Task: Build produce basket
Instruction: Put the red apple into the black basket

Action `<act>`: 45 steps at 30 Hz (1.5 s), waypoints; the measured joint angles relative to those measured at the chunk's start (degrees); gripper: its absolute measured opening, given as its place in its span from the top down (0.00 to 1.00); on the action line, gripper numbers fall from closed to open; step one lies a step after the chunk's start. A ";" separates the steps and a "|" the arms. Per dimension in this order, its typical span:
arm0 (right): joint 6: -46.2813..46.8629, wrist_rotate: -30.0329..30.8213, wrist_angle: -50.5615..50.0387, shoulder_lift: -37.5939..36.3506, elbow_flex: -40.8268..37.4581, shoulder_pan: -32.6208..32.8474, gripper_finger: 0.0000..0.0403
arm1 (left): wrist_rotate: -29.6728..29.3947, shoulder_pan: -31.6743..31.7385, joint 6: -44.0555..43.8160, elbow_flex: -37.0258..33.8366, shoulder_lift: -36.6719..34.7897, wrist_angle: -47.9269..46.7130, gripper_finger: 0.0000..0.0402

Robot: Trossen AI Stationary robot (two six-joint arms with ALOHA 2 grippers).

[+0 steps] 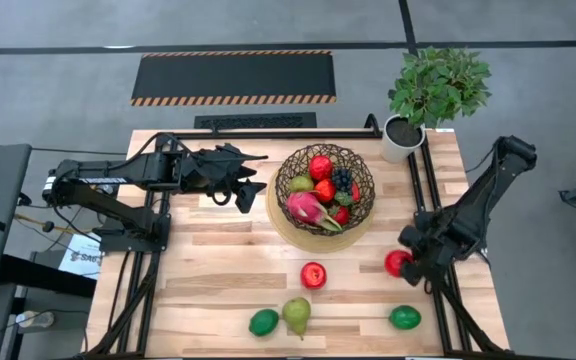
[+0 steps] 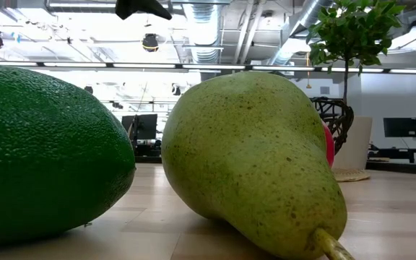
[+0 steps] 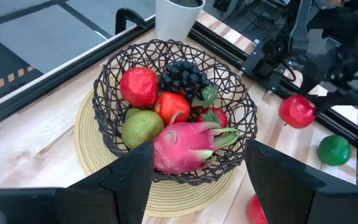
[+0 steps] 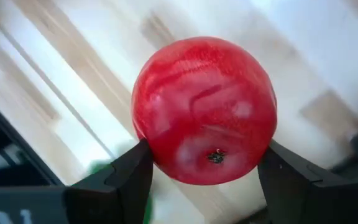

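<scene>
The dark wire basket [image 1: 323, 190] stands on its tan disc at the table's far middle. It holds red apples, a pear, grapes and a pink dragon fruit [image 3: 188, 144]. On the near table lie a red apple [image 1: 313, 275], a lime [image 1: 264, 322], a pear [image 1: 297, 315] and a second lime [image 1: 405, 318]. My left gripper [image 1: 253, 186] is open just left of the basket, its fingers [image 3: 129, 180] apart in front of the basket's wall. My right gripper [image 1: 408, 262] is near the table's right edge, shut on another red apple [image 4: 204, 109]. My right gripper pinches the red apple [image 1: 398, 263] between its two fingers, one finger [image 4: 129, 177] on each side of the apple's widest part. The fingers slant down from the table's right side. The apple's blossom end [image 4: 215, 157] faces the wrist camera. The apple looks lifted clear of the table.
A white pot with a leafy plant [image 1: 405, 138] stands at the far right corner, close to the basket. Black frame rails [image 1: 423, 200] run along the table's left and right sides. Bare wood [image 1: 218, 250] lies between the basket and the near fruits.
</scene>
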 joint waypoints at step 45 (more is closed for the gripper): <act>-67.19 -1.66 24.59 29.11 31.78 -65.61 0.38 | 0.55 0.00 -1.11 0.01 0.00 -1.77 0.41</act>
